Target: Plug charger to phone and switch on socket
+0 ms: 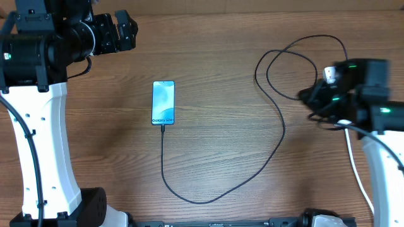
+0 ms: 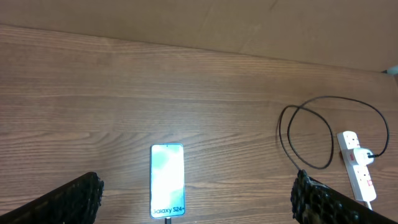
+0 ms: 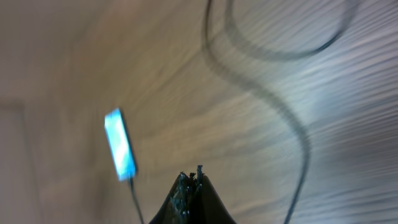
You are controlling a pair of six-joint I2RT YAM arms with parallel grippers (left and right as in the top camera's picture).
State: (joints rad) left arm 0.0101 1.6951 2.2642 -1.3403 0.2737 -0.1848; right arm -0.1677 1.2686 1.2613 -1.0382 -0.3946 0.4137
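Black, ridged fingers (image 2: 69,200) of the left gripper (image 2: 196,186) stand spread as wide as they go and hold nothing, hanging well above the phone (image 2: 167,181). The right gripper (image 3: 191,179) is pinched completely together with nothing between its tips; its own view is blurred, and from overhead it sits over the socket (image 2: 355,164) at the right side of the surface (image 1: 221,69).

The phone lies flat mid-surface, screen lit. The charger (image 1: 283,129) meets its near short edge, runs in a long slack curve and coils in loops just beside the socket, where its plug appears seated.

The switch is probably what is left, and that is where trouble lies. A closed tip pressing off-centre would likely shove the light strip sideways instead of rocking the switch. The loops lie so near that a finger or the arm could catch one; a dragged cable might pull the connector out of the phone or slide the phone. The arm also hides most of the strip from above, so aim is hard to check.

The surface is brown wood-grain and bare apart from these things. Beyond its far edge only a plain tan panel shows.
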